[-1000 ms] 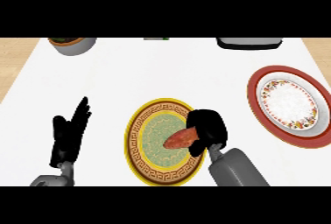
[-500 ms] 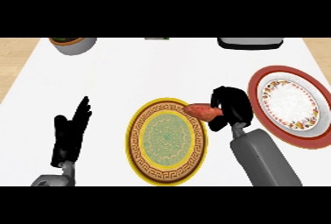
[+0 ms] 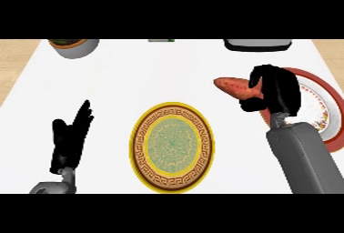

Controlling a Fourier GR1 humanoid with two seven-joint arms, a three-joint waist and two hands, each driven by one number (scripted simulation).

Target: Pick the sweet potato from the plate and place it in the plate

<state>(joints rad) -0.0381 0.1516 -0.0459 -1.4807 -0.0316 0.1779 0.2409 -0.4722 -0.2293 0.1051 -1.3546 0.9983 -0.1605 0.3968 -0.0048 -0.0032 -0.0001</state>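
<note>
Over on the left, the left hand rests open at the near edge of the white counter, fingers straight and pointing up, holding nothing. At the far left corner sits a grey bowl with something dark inside; what it is I can't tell.

In the middle lies the yellow-rimmed plate, round and flat, with a brown Greek-key band and a mottled green centre. It has nothing on it. At the far edge there's a small dark-green item, too cut off to name.

Now to the right, where the action is: the right hand has its black fingers curled round the sweet potato, which pokes out leftward, a tapered, reddish-orange root with a dull, rough-looking skin. It's held up above the counter, just beside the far-left rim of the red-rimmed plate, a glossy white dish with a speckled floral ring. A dark tray-like object sits at the far edge beyond it.

To finish this well, I'd say carry on rightward until the potato is over the white centre rather than the sloped rim, lower before letting go, and lay it down lengthwise, because that rounded, tapered shape looks likely to roll.
</note>
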